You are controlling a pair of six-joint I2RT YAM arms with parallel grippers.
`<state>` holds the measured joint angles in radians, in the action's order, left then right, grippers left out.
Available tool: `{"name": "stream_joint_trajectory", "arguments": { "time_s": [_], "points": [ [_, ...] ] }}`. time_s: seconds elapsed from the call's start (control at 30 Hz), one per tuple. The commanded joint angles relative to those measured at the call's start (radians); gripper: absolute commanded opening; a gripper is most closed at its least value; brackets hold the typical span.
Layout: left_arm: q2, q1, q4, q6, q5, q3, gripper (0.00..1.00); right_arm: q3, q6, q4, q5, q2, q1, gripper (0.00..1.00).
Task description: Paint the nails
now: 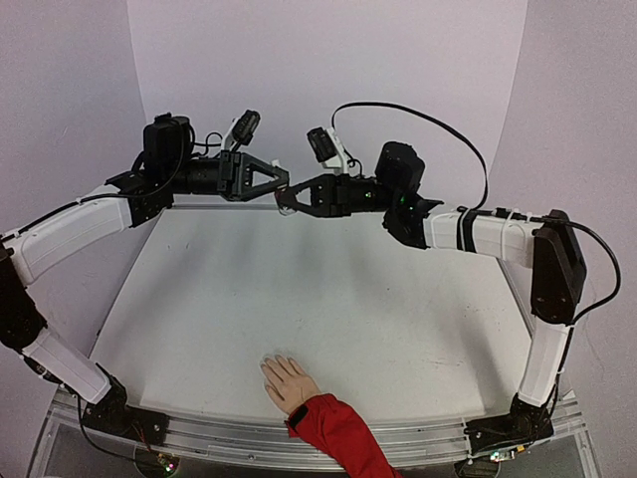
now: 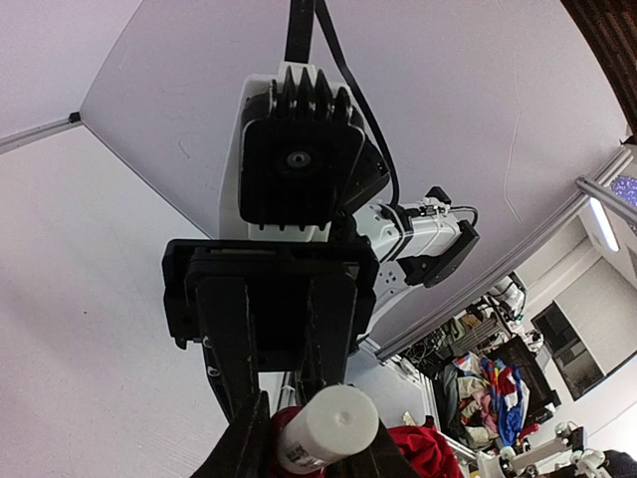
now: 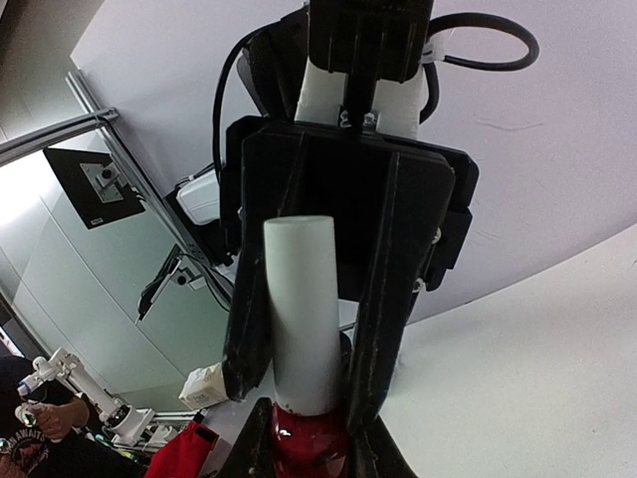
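High above the far side of the table, my two grippers meet tip to tip around a small polish bottle. My right gripper [image 1: 281, 200] [image 3: 309, 446] is shut on the bottle's dark-red body [image 3: 311, 438]. The bottle's white cap [image 3: 302, 309] [image 2: 333, 423] points into my left gripper [image 1: 287, 185] [image 2: 318, 443]. That gripper's fingers [image 3: 383, 319] press on both sides of the cap. The beige mannequin hand [image 1: 289, 383] with a red sleeve [image 1: 338, 433] lies flat at the near table edge. Its nails [image 1: 271, 365] are too small to judge.
The white table top [image 1: 299, 289] is bounded by a metal rail [image 1: 418, 438] at the front and pale backdrop walls [image 1: 328, 60] behind and at the sides. A black cable [image 1: 438, 124] loops above the right arm.
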<state>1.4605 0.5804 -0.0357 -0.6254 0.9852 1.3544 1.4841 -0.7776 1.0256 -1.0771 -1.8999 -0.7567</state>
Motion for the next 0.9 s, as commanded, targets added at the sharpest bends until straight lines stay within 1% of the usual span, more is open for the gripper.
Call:
{"name": "stream_joint_trajectory", "arguments": {
  "time_s": [0.0,0.03,0.07,0.13,0.23,0.27,0.33,0.37,0.43,0.5,0.53,0.57,0.6,0.67,0.73,0.87],
  "points": [
    [-0.008,0.007,-0.054,0.008,0.007,0.050,0.14,0.033,0.008,0.093,-0.017,0.002,-0.006,0.00],
    [-0.011,0.007,-0.055,0.012,-0.005,0.046,0.05,0.027,0.019,0.084,-0.004,0.004,-0.005,0.00],
    [-0.016,0.007,-0.054,0.017,-0.025,0.037,0.01,0.019,0.043,0.060,0.017,0.010,-0.005,0.00],
    [-0.026,0.007,-0.054,0.032,-0.065,0.017,0.00,0.004,0.116,-0.017,0.083,0.024,-0.004,0.00],
    [-0.042,0.007,-0.042,0.049,-0.152,-0.010,0.00,-0.002,0.271,-0.192,0.212,0.051,-0.004,0.00],
    [-0.046,0.007,-0.033,0.055,-0.185,-0.015,0.00,-0.004,0.322,-0.254,0.271,0.061,-0.005,0.00],
    [-0.053,0.008,-0.011,0.061,-0.251,-0.023,0.00,-0.012,0.431,-0.357,0.454,0.082,-0.008,0.00],
    [-0.057,0.009,0.008,0.067,-0.298,-0.026,0.00,-0.015,0.487,-0.412,0.572,0.094,-0.018,0.00],
    [-0.069,0.021,0.071,0.076,-0.421,-0.030,0.00,-0.025,0.618,-0.490,0.874,0.116,-0.061,0.00],
    [-0.073,0.036,0.137,0.077,-0.576,-0.027,0.00,-0.036,0.730,-0.498,1.259,0.118,-0.129,0.00],
    [-0.069,0.044,0.173,0.074,-0.631,-0.016,0.00,-0.026,0.783,-0.482,1.424,0.097,-0.170,0.00],
    [-0.062,0.053,0.206,0.076,-0.670,0.000,0.00,-0.007,0.811,-0.476,1.561,0.075,-0.191,0.00],
    [-0.050,0.065,0.243,0.082,-0.709,0.022,0.00,0.017,0.825,-0.470,1.660,0.052,-0.204,0.00],
    [-0.029,0.085,0.308,0.089,-0.764,0.060,0.00,0.053,0.858,-0.440,1.758,0.022,-0.229,0.00],
    [-0.013,0.091,0.323,0.082,-0.765,0.074,0.00,0.074,0.883,-0.393,1.782,0.004,-0.250,0.00],
    [0.001,0.093,0.324,0.071,-0.739,0.088,0.00,0.106,0.883,-0.384,1.650,-0.012,-0.252,0.00]
  ]
}}
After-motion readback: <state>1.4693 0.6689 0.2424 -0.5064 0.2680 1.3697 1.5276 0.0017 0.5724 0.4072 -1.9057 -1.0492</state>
